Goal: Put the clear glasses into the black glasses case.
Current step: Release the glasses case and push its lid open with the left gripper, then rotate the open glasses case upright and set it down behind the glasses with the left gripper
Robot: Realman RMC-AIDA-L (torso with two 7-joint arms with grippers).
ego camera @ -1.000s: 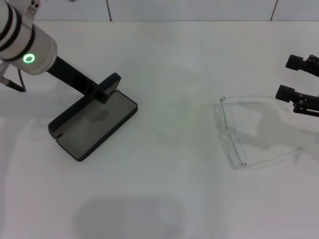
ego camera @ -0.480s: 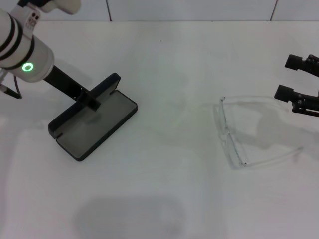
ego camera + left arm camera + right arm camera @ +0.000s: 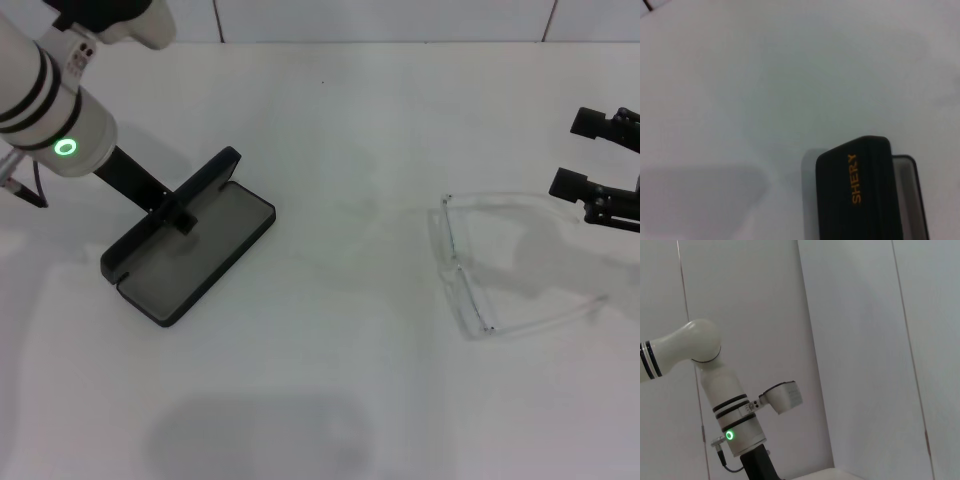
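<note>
The black glasses case [image 3: 195, 250] lies open on the left of the white table, grey lining up, its lid [image 3: 218, 172] standing on edge along the far side. My left gripper [image 3: 182, 213] reaches down from the back left and sits at the lid's middle, touching it. The left wrist view shows the lid [image 3: 860, 195] close up, with gold lettering. The clear glasses [image 3: 455, 268] lie on the right of the table, arms unfolded toward the right. My right gripper [image 3: 590, 155] hovers open at the right edge, just beyond the glasses' far arm, holding nothing.
The white table [image 3: 330, 380] stretches between case and glasses, with a tiled wall edge along the back. In the right wrist view only the wall and my left arm [image 3: 735, 420] show.
My left gripper has shifted along the lid toward the near-left, from nearer its far end to its middle. Case, glasses and right gripper have barely moved.
</note>
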